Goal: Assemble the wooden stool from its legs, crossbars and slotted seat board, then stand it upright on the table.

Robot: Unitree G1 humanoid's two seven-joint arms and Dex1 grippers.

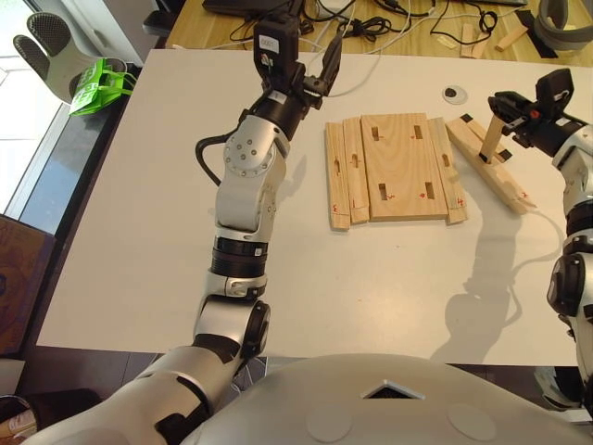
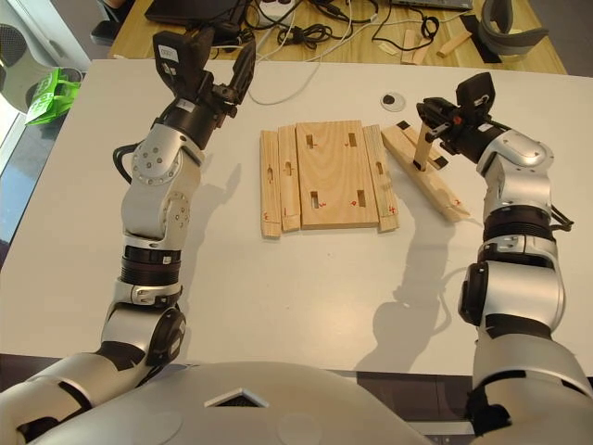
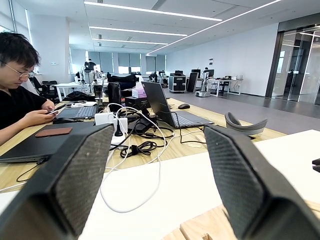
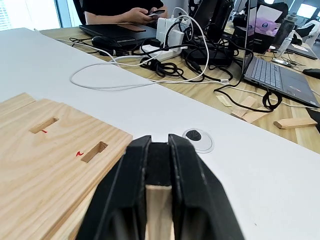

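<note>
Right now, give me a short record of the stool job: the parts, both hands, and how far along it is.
seat board: flat in the middle of the table, four slots empty
left strips: two, flat against the board's left edge
right strips: flat against its right edge
angled bars: flat, to the right of the board
upright piece: standing on the angled bars
left hand: open, empty, raised beyond the board's left
right hand: shut on the upright piece
progress: stool not assembled

small red handwritten marks sit by the slots of the flat pale wooden seat board [image 1: 404,167] and on the pale wooden slats [image 1: 339,176] beside it, none legible; a white sticker [image 1: 269,42] on the left wrist carries unreadable print
</note>
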